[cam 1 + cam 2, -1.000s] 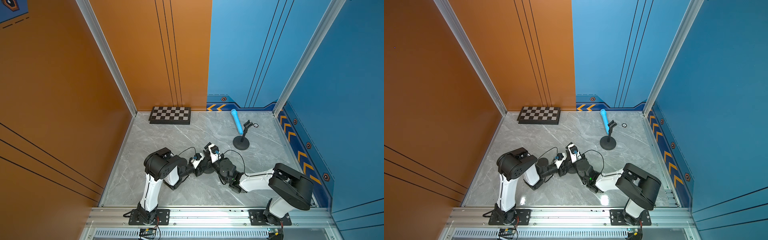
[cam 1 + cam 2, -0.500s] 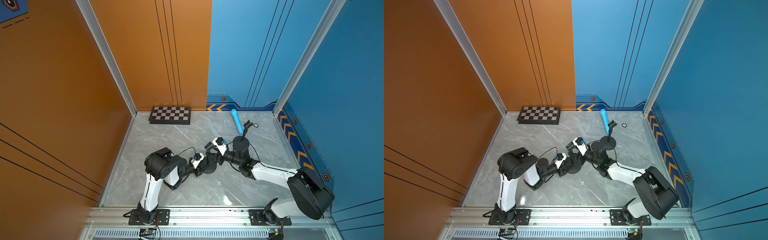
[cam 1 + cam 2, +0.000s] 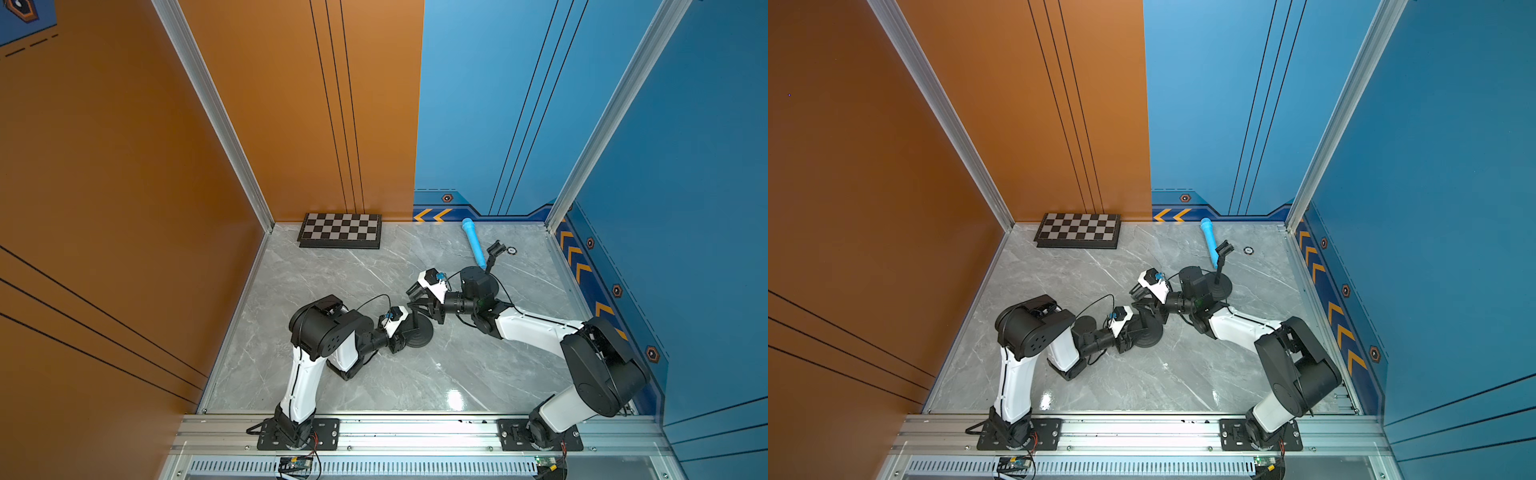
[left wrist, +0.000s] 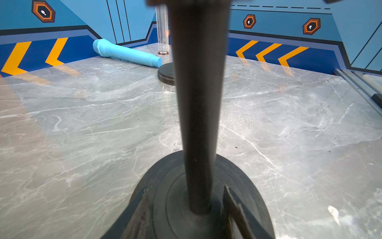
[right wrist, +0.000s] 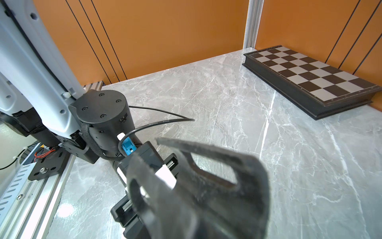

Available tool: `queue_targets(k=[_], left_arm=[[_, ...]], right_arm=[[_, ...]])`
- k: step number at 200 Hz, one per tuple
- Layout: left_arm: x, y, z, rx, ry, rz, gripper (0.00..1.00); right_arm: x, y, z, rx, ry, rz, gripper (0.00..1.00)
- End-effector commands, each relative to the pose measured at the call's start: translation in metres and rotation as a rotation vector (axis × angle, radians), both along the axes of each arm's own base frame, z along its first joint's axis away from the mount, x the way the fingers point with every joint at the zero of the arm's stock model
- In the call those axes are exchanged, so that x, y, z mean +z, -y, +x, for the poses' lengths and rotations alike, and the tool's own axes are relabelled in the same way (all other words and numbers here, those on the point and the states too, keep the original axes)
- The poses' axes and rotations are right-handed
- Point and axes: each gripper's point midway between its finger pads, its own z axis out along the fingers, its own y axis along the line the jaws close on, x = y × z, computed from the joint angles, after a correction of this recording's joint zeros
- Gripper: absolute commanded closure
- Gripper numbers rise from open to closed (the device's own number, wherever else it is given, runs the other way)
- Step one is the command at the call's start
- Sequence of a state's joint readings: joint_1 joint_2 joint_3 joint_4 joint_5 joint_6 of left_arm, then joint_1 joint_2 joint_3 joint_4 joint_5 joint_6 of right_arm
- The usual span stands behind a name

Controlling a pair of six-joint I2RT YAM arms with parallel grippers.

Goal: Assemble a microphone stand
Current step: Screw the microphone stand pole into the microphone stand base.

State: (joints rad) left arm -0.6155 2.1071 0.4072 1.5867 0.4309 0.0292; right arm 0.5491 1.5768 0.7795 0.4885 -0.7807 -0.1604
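Observation:
A black round base (image 3: 420, 334) (image 3: 1148, 336) lies mid-floor with a black pole (image 4: 197, 107) standing upright in its middle. My left gripper (image 3: 406, 330) (image 4: 186, 209) is part open at this base, one finger on each side. My right gripper (image 3: 422, 305) (image 5: 144, 154) sits over the pole's top, fingers drawn together on it. Their view is blurred. A second stand (image 3: 1220, 270) with a clip on top stands at the back right, its base (image 4: 165, 74) partly behind my right arm. A light blue microphone (image 3: 473, 243) (image 4: 126, 53) lies beside it.
A folded chessboard (image 3: 340, 230) (image 5: 310, 78) lies against the orange back wall. A small round ring (image 3: 511, 250) (image 3: 1249, 250) sits near the back right corner. Walls close in on three sides, and an aluminium rail (image 3: 415, 432) carries both arm mounts at the front.
The right arm's elbow has swung out to the right while its gripper stayed over the base. Its jaws opened, then closed on the pole. The left arm has not moved.

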Motion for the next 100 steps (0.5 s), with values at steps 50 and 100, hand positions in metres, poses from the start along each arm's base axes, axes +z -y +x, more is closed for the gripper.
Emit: queue_targets(k=[50, 100], left_arm=[[-0.069, -0.021, -0.022, 0.014, -0.214, 0.164, 0.43], [-0.070, -0.022, -0.022, 0.017, -0.217, 0.166, 0.43]], right_arm=[[-0.005, 0.033, 0.018, -0.545, 0.170, 0.018, 1.00], [-0.023, 0.041, 0.013, -0.949, 0.254, -0.071, 1.00]])
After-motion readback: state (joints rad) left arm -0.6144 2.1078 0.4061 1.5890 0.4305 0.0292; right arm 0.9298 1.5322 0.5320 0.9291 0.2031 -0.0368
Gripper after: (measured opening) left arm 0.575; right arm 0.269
